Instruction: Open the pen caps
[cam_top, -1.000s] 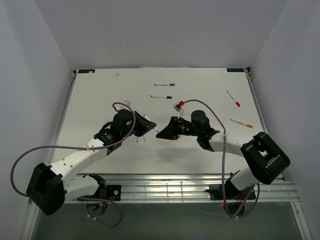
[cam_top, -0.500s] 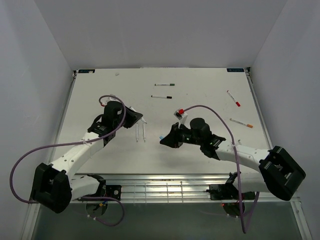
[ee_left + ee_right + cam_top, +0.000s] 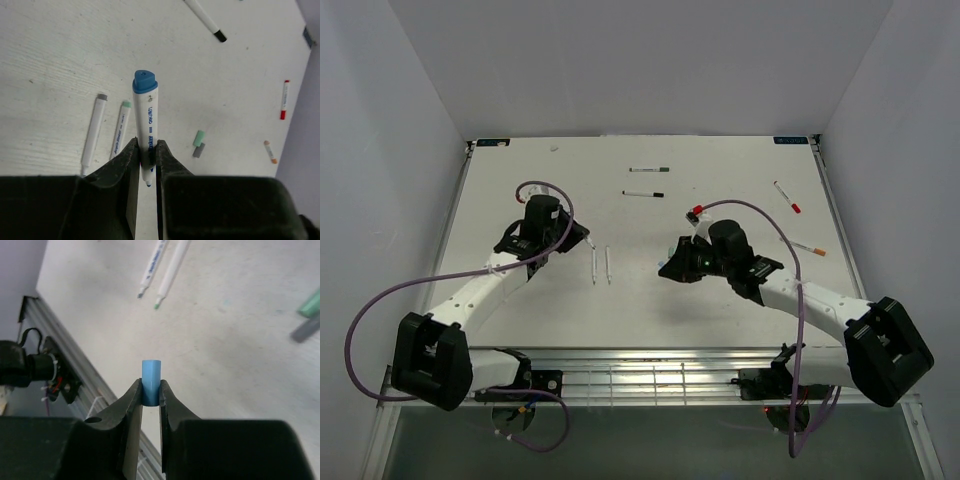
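My left gripper (image 3: 148, 147) is shut on a white pen barrel (image 3: 149, 120) with a blue end (image 3: 145, 80); its bare tip shows between the jaws. My right gripper (image 3: 150, 390) is shut on a short blue pen cap (image 3: 151, 374), held off the table. In the top view the left gripper (image 3: 582, 240) and right gripper (image 3: 665, 268) stand well apart. Two uncapped pens (image 3: 601, 265) lie between them. A loose green cap (image 3: 199, 137) and a grey cap (image 3: 198, 150) lie side by side on the table.
Capped pens lie further back: one with a green cap (image 3: 650, 169), one black (image 3: 643, 193), one red (image 3: 786, 196) and one orange (image 3: 803, 246). A metal rail (image 3: 650, 380) runs along the table's near edge. White walls enclose the table.
The two grippers were close together at the table's middle. They have drawn apart, the left going back and left with the pen, the right going right with the blue cap.
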{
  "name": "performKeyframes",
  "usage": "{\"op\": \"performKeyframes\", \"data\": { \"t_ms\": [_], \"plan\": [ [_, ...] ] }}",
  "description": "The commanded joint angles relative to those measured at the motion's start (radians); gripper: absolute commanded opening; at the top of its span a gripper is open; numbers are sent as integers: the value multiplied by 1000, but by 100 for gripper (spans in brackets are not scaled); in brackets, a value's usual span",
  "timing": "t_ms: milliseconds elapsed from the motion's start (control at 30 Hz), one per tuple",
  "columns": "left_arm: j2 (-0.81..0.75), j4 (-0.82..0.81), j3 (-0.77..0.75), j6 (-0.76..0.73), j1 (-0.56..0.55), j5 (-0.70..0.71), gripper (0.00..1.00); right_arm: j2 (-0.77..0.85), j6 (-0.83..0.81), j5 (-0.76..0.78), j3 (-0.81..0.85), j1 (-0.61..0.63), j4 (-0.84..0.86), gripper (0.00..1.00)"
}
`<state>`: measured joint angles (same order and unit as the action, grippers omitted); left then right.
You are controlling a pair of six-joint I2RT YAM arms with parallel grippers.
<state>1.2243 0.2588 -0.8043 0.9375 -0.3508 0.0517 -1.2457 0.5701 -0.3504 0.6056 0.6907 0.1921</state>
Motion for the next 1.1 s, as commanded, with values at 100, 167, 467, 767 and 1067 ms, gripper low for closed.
{"op": "performKeyframes", "data": {
  "t_ms": [100,167,467,767,1067],
  "plan": [
    [72,140,-47,-273,-2,-84,0,-8,-136,157,141,-111,-302,8],
    [112,189,-70,-334,-2,-67,0,-11,-150,131,151,-161,-312,8],
    [241,272,-96,-431,-1,-67,0,-49,-193,71,158,-286,-361,8],
    [369,249,-142,-479,-1,-138,4,-162,-214,76,184,-296,-355,8],
    [417,217,-147,-479,-1,-167,13,-273,-187,88,235,-298,-296,10]
  ]
}}
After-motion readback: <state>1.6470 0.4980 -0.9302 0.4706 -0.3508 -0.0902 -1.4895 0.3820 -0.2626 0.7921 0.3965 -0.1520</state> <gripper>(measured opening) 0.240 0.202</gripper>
